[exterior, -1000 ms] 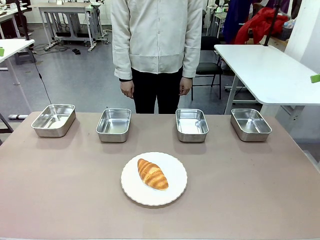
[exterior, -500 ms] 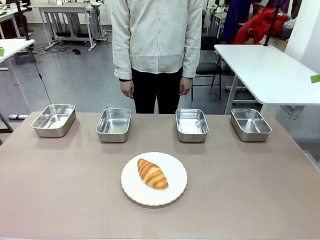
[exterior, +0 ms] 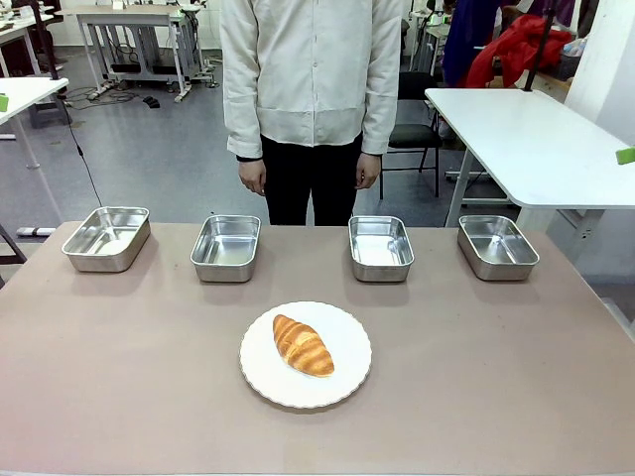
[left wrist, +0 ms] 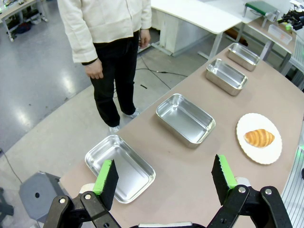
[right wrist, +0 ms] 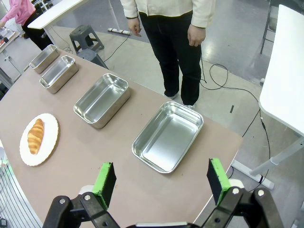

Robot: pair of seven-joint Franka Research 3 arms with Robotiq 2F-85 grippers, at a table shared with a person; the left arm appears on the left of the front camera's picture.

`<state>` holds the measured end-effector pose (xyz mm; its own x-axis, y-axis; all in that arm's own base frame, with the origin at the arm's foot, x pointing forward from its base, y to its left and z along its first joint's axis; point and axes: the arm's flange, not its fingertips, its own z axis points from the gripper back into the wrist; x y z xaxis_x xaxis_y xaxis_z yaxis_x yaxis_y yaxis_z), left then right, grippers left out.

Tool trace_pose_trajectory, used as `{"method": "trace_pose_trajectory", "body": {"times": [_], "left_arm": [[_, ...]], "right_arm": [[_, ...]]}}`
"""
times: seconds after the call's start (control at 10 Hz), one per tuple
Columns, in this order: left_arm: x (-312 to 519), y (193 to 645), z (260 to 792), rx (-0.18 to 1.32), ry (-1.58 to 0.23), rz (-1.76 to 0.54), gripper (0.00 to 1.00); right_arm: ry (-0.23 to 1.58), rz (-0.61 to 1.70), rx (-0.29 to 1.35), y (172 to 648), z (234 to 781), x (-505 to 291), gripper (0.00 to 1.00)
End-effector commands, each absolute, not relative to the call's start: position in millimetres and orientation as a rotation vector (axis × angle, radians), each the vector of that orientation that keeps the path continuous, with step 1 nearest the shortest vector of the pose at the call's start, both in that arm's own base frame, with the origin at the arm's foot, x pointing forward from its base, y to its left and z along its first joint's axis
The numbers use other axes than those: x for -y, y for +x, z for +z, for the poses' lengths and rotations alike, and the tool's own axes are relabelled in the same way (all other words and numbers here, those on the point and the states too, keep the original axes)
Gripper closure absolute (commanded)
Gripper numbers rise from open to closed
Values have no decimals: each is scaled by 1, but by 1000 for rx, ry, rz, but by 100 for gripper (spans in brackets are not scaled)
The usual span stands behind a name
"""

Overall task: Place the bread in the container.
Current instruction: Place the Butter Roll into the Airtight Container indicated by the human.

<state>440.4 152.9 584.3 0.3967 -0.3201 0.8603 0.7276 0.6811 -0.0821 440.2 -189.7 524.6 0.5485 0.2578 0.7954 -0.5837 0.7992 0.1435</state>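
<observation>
Nearest the robot, both pairs of jaws hang high over the surface [exterior: 119, 397] and hold nothing. The left jaws stand wide apart, their green pads [left wrist: 105, 178] above the left end. The right jaws are just as wide, their pads [right wrist: 105, 183] above the right end.

The bread [exterior: 303, 344] lies toward the near side at the middle, set slantwise on a white scalloped plate [exterior: 349, 382] and well apart from both arms. It has not been picked up, so the whole task is still ahead.

Farther off, four steel trays sit in a row: far left [exterior: 99, 262], left of centre [exterior: 223, 273], right of centre [exterior: 381, 275] and far right [exterior: 496, 272]. All are empty. The container is one of these, but they look alike (nothing visible marks one out), so the likeliest slip is dropping the bread into the wrong tray.

Other risks, as I judge them:
- The crust looks flaky and the ends taper, so a hard squeeze could crush it, and a grip near a tip could let it swing or fall.
- Coming down too low could make the pads strike the plate and push it.
- The trays are shallow, so a high release might bounce the bread off a rim.

Beyond the far edge a person [exterior: 313, 79] stands with both hands at their sides, away from the trays.
</observation>
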Motion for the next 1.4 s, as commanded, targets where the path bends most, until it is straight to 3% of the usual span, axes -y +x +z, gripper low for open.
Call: {"method": "trace_pose_trajectory", "body": {"times": [0.0, 1.3], "left_arm": [[-153, 441, 586, 958, -505, -705, 0], [-153, 441, 586, 958, -505, -705, 0]], "right_arm": [[431, 515, 870, 442, 524, 190, 0], [431, 515, 870, 442, 524, 190, 0]]}}
